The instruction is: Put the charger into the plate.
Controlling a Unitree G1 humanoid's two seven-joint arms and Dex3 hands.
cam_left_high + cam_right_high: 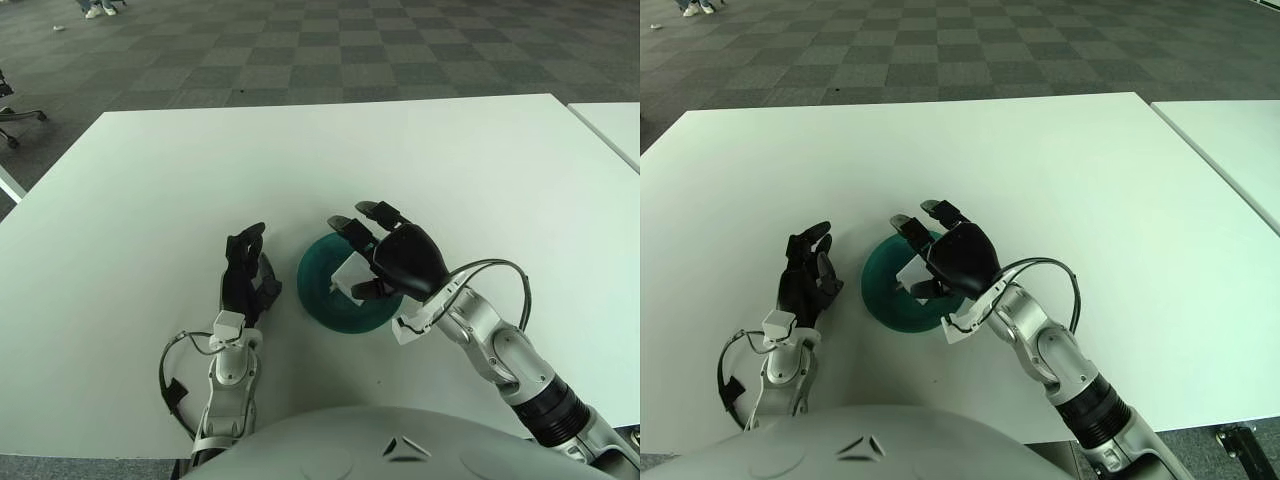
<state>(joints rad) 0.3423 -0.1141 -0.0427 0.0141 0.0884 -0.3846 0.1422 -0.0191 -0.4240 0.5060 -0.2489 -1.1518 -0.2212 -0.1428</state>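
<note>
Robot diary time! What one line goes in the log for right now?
step: release | right hand: open above plate | charger: in green plate | left hand: idle, left of plate
</note>
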